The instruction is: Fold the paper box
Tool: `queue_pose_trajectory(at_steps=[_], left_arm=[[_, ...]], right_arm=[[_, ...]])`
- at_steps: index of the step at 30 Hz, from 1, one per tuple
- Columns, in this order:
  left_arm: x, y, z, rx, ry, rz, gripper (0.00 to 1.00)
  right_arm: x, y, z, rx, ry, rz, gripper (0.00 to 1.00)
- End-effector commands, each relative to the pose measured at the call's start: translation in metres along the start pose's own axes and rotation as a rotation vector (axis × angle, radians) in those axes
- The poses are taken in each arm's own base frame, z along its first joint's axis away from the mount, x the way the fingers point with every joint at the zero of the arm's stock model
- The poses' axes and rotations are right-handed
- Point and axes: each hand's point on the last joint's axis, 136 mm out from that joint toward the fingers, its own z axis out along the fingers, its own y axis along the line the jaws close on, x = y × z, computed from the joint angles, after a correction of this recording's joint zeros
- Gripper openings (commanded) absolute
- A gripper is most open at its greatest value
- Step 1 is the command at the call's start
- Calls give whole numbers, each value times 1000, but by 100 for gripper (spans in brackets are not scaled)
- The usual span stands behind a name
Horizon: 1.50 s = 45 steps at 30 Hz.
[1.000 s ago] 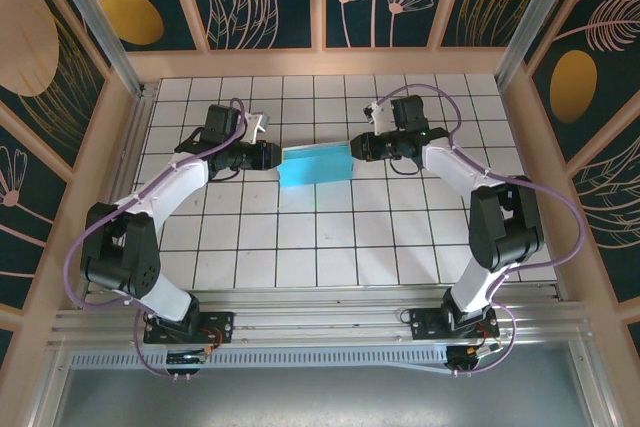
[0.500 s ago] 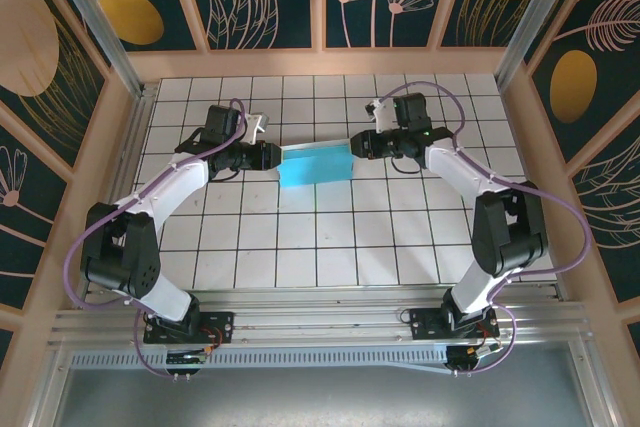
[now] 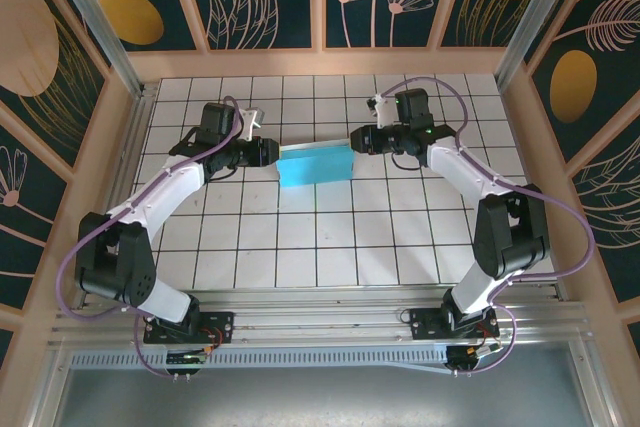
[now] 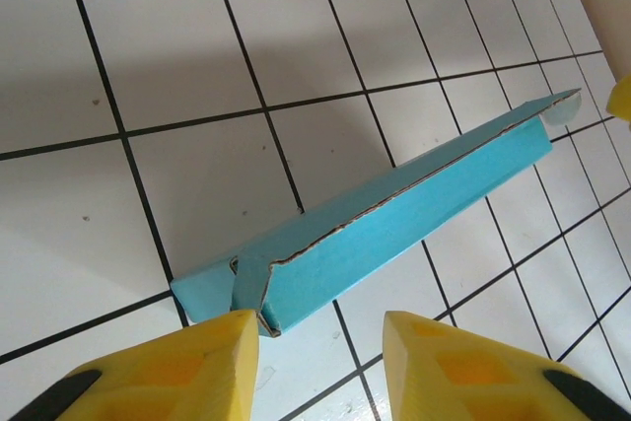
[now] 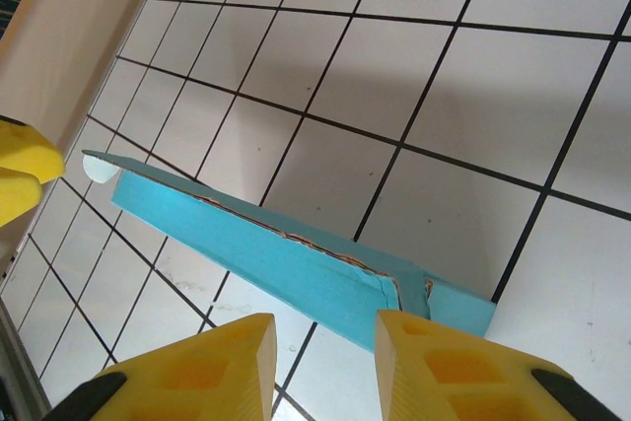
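Note:
The teal paper box stands with raised sides on the white tiled table, between my two grippers. My left gripper stands at its left end, jaws apart. In the left wrist view the box runs away from the fingers; its near corner sits just beside the left fingertip, and only tile shows in the gap of the left gripper. My right gripper stands at the right end, also open. In the right wrist view the box lies just beyond the right gripper.
Wooden walls painted with dark floral panels close in the table on three sides. An aluminium rail runs along the near edge by the arm bases. Bare tiles lie in front of the box.
Both grippers' jaws have spread a little wider at the box's ends, and both wrists have risen slightly. The box has stayed in place.

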Motion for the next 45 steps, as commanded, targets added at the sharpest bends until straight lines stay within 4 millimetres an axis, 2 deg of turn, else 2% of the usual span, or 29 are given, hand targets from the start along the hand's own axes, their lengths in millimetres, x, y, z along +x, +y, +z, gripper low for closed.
queue_pose_trajectory(at_steps=[1, 7, 18, 23, 27, 29, 35, 45], left_arm=[[-2, 0, 2, -8, -9, -18, 39], [-3, 3, 8, -11, -4, -20, 45], [4, 3, 14, 12, 26, -37, 40], [2, 3, 13, 11, 20, -33, 39], [1, 4, 14, 6, 21, -30, 39], [1, 3, 15, 11, 24, -32, 39], [0, 3, 16, 14, 21, -31, 37], [-3, 0, 16, 23, 13, -29, 33]], right_arm=[[-6, -5, 4, 7, -6, 16, 33], [-4, -9, 8, 12, 4, 20, 35], [-10, -11, 2, 44, -21, 0, 39], [-11, -14, 4, 56, -23, 1, 49], [-13, -13, 4, 46, -29, 1, 50], [-12, -12, 6, 35, -24, 5, 48], [-11, -8, 10, -3, -16, 16, 27], [-7, -12, 14, 6, -1, 22, 33]])
